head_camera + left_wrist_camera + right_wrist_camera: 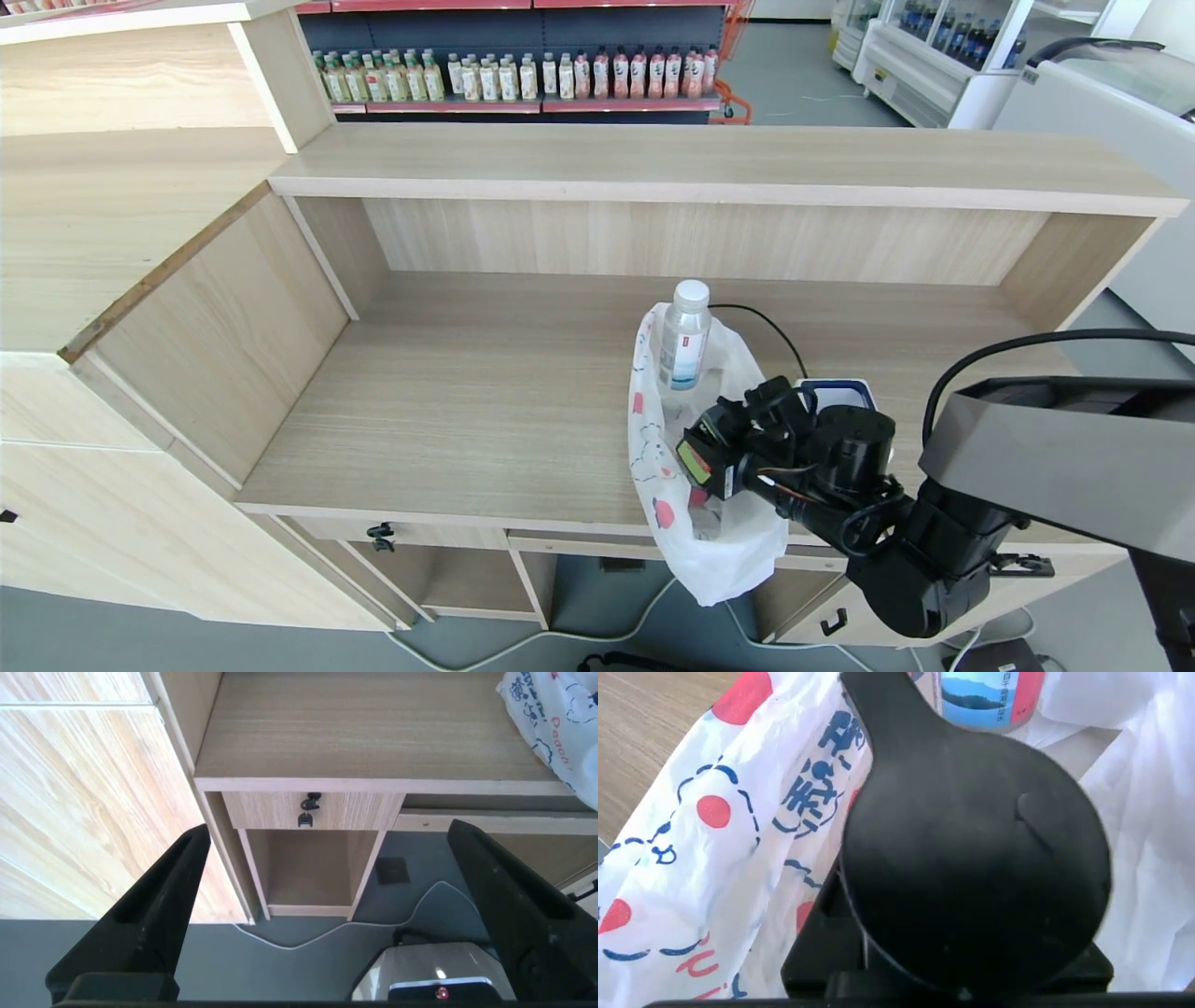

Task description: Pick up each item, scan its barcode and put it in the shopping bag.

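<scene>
A pale wood-grain worktop (pixel 485 411) sits in a recess under a raised ledge of the same laminate. Behind it a shop shelf carries a row of drink bottles (pixel 523 75), and glass-fronted chillers (pixel 943 56) stand on a grey floor at the far right. The shopping bag (pixel 653 439), thin crinkled white plastic printed with red and blue motifs, sits on the right part of the worktop, its lower end drooping over the front edge. A clear water bottle (pixel 684 341) with a white cap and a pale label stands upright inside the bag at its far end. The right gripper (pixel 711 459), black and blocky, is at the bag's mouth on its near-right side, just short of the bottle; it is partly open, but whether it holds anything cannot be told. Just beside the bag lies a blue-and-white scanner (pixel 840 392) with a thin black cable (pixel 770 327). The left gripper (pixel 329 831) hangs higher than the worktop's front edge, above a drawer with a key (pixel 308 809), spread wide and holding nothing.
</scene>
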### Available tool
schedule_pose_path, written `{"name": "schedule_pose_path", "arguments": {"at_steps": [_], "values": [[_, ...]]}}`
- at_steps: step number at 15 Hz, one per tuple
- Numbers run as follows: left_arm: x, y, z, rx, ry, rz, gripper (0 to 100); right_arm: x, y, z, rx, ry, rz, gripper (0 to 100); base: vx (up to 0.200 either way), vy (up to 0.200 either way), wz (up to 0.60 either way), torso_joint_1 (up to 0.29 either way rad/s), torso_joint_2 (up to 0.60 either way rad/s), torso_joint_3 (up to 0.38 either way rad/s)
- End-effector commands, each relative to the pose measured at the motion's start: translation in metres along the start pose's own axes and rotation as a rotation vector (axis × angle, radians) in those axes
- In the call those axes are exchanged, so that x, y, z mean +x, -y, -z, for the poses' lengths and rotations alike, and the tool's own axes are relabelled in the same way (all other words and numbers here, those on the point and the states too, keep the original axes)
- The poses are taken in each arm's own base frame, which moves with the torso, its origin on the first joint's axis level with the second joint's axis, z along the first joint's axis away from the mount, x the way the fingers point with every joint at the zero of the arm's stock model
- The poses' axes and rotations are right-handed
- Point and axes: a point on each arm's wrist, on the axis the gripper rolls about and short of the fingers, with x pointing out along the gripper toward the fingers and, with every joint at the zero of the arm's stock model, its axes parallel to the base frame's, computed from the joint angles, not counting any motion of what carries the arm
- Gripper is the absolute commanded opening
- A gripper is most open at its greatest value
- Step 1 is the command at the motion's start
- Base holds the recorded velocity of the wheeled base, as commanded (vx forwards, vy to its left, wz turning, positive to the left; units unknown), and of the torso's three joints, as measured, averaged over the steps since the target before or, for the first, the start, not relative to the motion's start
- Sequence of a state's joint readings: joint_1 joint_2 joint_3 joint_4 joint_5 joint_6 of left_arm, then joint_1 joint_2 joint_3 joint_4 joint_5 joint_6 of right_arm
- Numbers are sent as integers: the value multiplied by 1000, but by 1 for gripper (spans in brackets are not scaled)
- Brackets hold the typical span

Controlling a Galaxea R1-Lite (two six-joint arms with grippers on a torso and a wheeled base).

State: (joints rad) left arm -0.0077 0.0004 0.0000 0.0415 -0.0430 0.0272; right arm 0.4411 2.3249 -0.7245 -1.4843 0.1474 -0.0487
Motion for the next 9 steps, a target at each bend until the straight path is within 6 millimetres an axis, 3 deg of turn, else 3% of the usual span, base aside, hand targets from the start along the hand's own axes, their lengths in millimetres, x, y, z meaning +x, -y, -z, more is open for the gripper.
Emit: {"name": "schedule_pose_path", "arguments": {"at_steps": [1,3,5,7,9], "values": [[0,0,0,0,0,0,100,1,2,2,1,-6,-16,100,0,0,0,0,0,0],[0,0,0,0,0,0,100,-4,2,-21,-4,53,-49,100,0,0,0,0,0,0],[0,0,0,0,0,0,100,-24,3,-62,-19,125,-74,100,0,0,0,0,0,0],[0,0,0,0,0,0,100,-63,6,-104,-25,177,-71,100,0,0,0,0,0,0],[0,0,0,0,0,0,100,-107,4,-127,8,180,-61,100,0,0,0,0,0,0]]}}
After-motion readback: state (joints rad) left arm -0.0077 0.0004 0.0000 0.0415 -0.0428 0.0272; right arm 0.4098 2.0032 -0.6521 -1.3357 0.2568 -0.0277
